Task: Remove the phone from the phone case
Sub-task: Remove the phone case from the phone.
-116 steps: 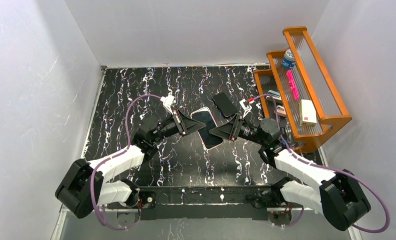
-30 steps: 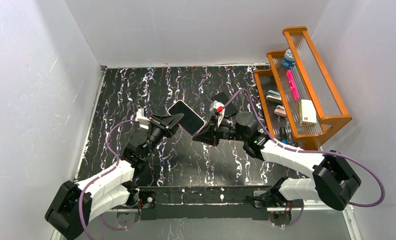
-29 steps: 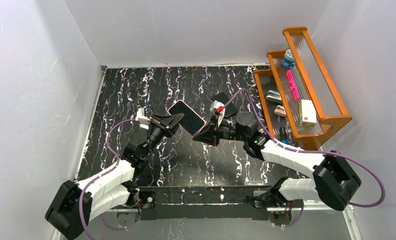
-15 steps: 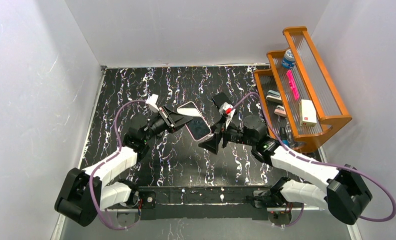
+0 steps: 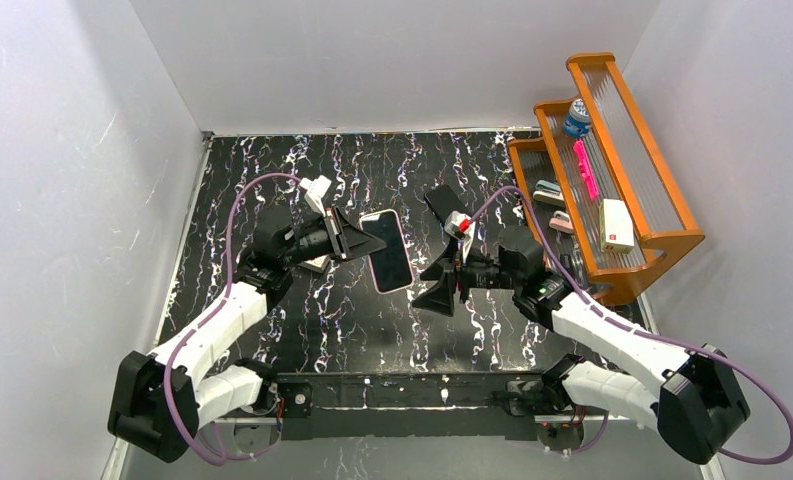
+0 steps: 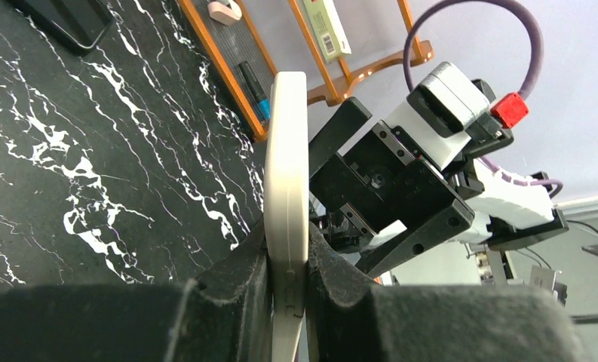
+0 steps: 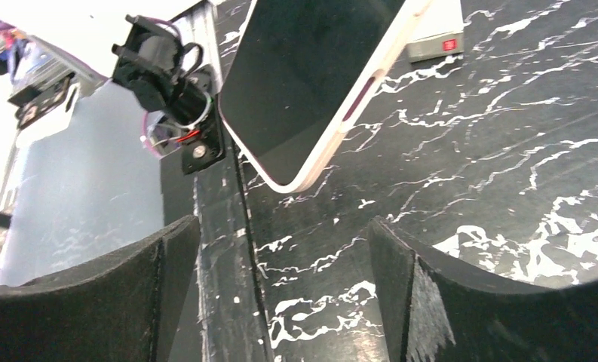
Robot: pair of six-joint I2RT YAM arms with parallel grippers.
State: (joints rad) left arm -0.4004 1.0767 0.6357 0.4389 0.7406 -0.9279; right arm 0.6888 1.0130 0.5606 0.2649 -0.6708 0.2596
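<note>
Overhead, your left fingers [image 6: 228,280] were clamped on the long left edge of the phone [image 5: 388,252], holding it in the air above the black marbled table [image 5: 272,180]. The left wrist view showed the phone edge-on, its pale phone case [image 6: 286,188] pinched between the two black pads. The dark screen sat inside the pale rim, so the phone looked fully seated in its case, and the removal appeared not yet done.

Your right fingers [image 7: 461,302] stood wide apart and held nothing. From above they sat just to the right of the phone's near end, close but not touching. The right wrist view showed the phone's rounded near corner ahead of the gap between those fingers, a little toward the left one, with the screen facing that camera.

The phone's long axis ran roughly from the far side of the table toward the arm bases, leaning slightly. Its free right edge and near corner faced the right arm, so that arm looked better placed to take hold next. A second dark slab [image 5: 443,202], phone or case, lay flat on the table beyond the right arm.
</note>
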